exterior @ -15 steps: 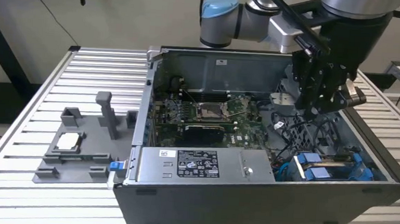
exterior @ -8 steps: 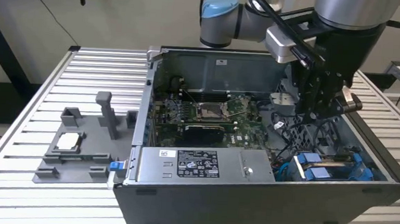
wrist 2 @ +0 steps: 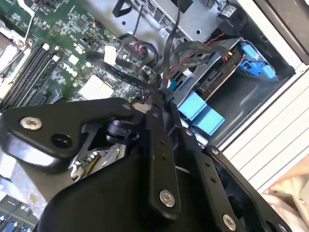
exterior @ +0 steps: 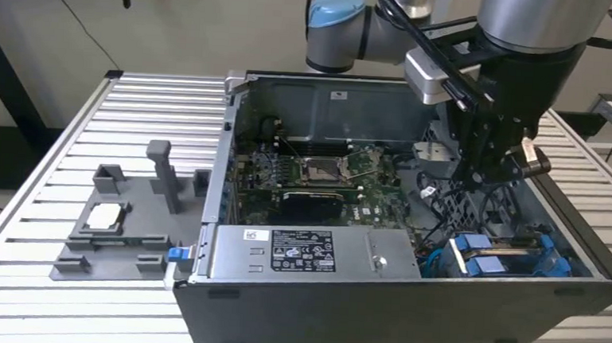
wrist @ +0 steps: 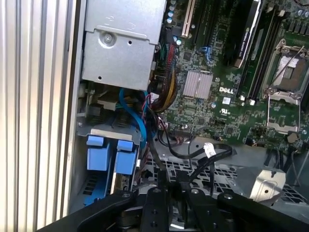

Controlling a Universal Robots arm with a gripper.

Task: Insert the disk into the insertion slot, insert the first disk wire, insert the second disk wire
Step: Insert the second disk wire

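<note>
Hovering inside the open computer case (exterior: 405,305), the gripper (wrist 2: 161,96) is closing its jaws on a black cable (wrist: 153,150) (thin one), near the blue-framed disk (exterior: 503,255) at the case's edge.

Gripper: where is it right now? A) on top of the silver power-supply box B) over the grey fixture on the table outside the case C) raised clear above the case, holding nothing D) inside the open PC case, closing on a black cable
D: in both wrist views the gripper is closing on a thin black cable above the case floor, near the blue-framed disk; the exterior view shows it lowered inside the case.
</note>
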